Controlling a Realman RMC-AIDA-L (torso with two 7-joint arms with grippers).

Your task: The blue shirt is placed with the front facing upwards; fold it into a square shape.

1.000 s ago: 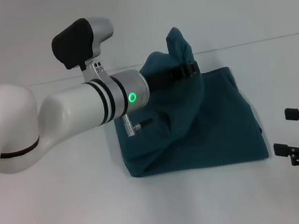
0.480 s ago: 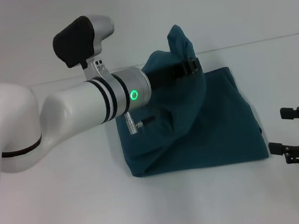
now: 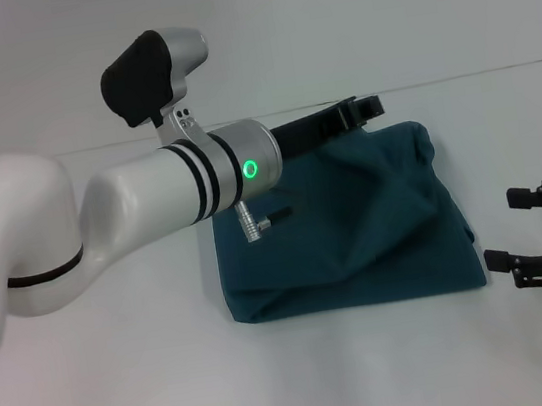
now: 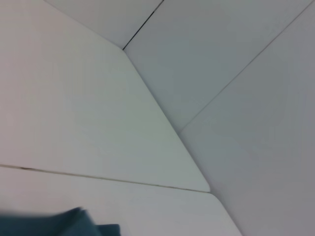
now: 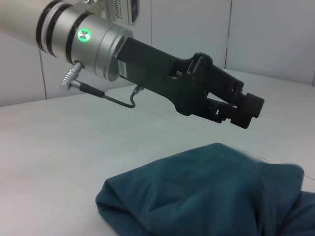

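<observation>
Teal blue shirt [image 3: 356, 231] lies folded (edges rumpled) beneath left gripper [image 3: 364, 107].

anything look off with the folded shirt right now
The blue shirt lies folded but rumpled: its top layer is creased and its right edge runs slanted, so it is not a neat square. The left gripper hovers above its far edge.

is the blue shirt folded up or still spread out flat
Folded: the dark teal-blue cotton shirt lies as a compact, lumpy, roughly square bundle on the white table, no sleeves showing.
</observation>
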